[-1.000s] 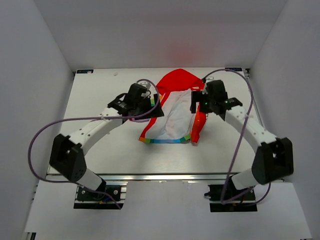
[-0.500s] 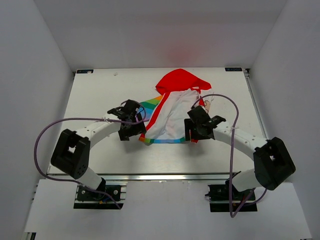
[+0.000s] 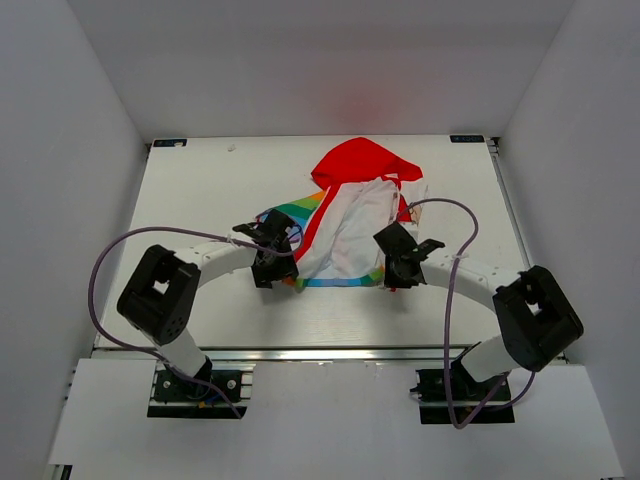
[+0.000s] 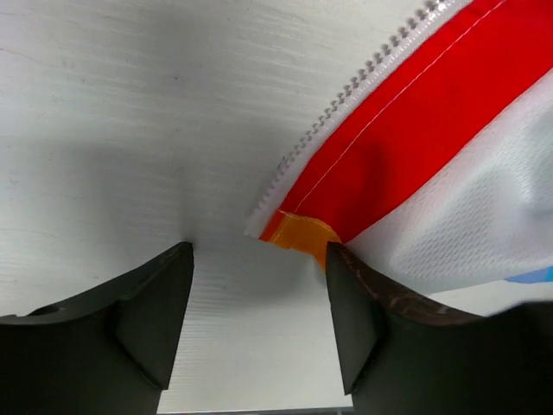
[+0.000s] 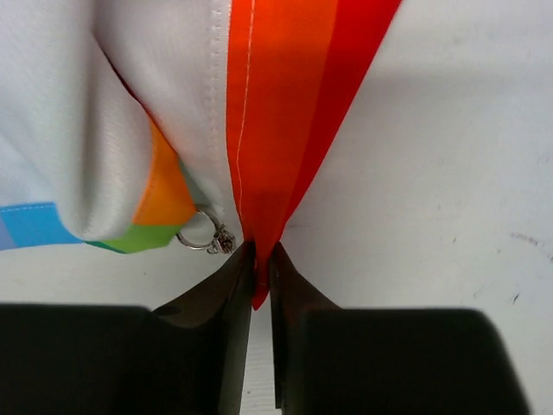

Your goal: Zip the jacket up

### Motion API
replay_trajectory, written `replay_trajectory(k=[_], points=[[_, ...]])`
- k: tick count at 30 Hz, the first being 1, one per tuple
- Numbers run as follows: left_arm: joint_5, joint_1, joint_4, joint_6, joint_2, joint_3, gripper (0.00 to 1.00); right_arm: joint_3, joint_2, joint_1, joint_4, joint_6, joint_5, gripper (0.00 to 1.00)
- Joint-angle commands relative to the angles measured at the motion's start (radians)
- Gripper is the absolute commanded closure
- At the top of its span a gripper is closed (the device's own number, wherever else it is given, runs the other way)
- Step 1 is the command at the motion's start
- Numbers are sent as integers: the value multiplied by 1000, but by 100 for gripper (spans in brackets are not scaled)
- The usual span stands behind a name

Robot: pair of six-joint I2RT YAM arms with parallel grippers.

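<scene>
Dropping from the collar to the hem within the last second, the left arm (image 3: 215,262) and right arm (image 3: 465,270) now sit at the near corners of the jacket (image 3: 350,225). It lies open, lining up, on the middle of the tabletop (image 3: 200,190), hood farthest away. The right jaws have clenched on the tip of the red front edge (image 5: 294,104), just beside the zip pull (image 5: 206,235). The left jaws are narrowing but still released, straddling the orange hem corner (image 4: 302,238) where the zip teeth (image 4: 346,95) end. Both zip ends seem about to be secured for joining; the zip remains wholly undone.
</scene>
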Motion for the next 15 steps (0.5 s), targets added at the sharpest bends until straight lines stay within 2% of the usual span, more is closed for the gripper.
replay_trajectory(k=[1,2,3,5,6,7,9,15], points=[[-18,-3,44,-16,48,-8,30,-36,-72,-6,23,35,23,84],[-12,-3,66,-14,60,-3,34,-44,-83,-9,22,35,20,85],[12,-4,80,-6,81,1,45,-54,-97,-15,22,34,19,90],[40,-6,113,1,103,12,59,-68,-138,-27,22,37,11,93],[55,-9,123,12,112,15,70,-76,-152,-41,22,37,6,99],[77,-9,132,17,123,14,100,-93,-185,-50,25,38,-6,100],[81,-9,149,30,123,11,100,-110,-222,-85,34,37,-21,100],[-113,-9,68,49,-52,101,100,-128,-359,-207,20,-23,-115,100]])
